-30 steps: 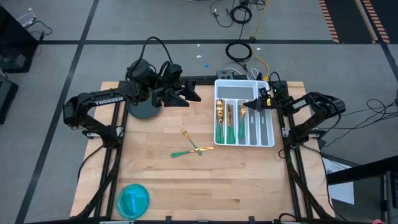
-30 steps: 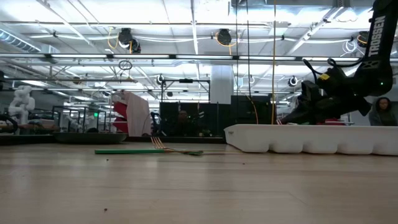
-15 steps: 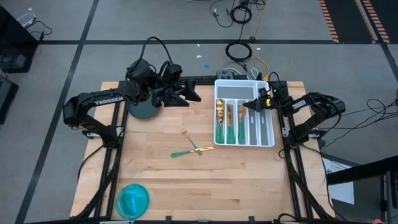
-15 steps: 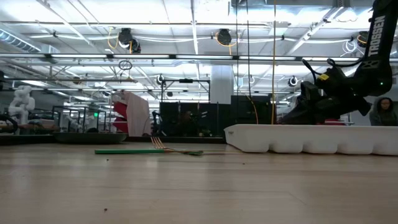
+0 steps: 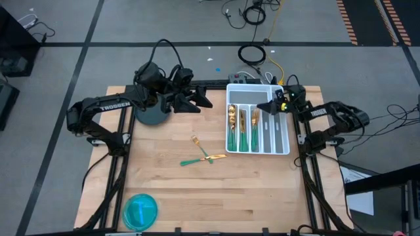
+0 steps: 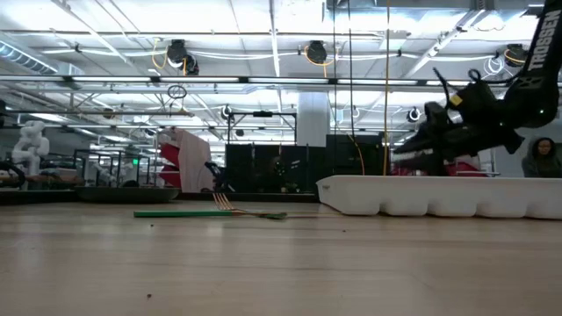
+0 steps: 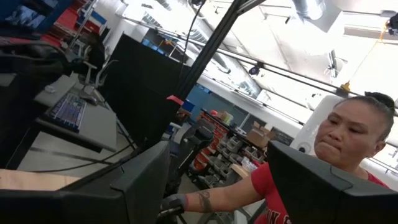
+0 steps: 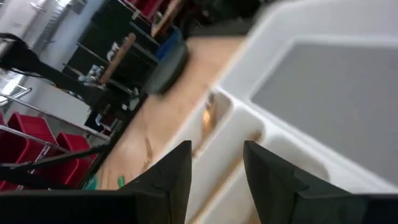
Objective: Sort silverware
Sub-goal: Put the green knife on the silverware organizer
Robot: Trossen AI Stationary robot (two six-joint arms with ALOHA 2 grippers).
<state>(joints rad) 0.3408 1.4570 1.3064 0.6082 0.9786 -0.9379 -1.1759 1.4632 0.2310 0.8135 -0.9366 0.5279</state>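
Observation:
Silverware with gold heads and green handles lies in three slots of the white tray (image 5: 283, 151) at the table's far right: one group (image 5: 242, 128), with a gold head (image 8: 209, 112) in the right wrist view. Loose pieces (image 5: 200, 157) lie on the wood mid-table, with a fork (image 5: 195, 140) just beyond them. My right gripper (image 5: 262, 108) hovers open over the tray's far end, nothing between its fingers (image 8: 180, 171). My left gripper (image 5: 205, 99) waits open in the air at the far left, beside the dark round plate (image 5: 149, 117).
A teal round dish (image 5: 140, 211) sits at the table's near left corner. In the low view the tray's wall (image 6: 439, 195) stands to the right and the loose pieces (image 6: 211, 213) lie flat to the left. A person (image 7: 348, 137) shows beyond the table.
My right gripper has opened above the tray's far end and its fingertips stand slightly higher than before. The silverware on the table and in the tray has stayed where it was.

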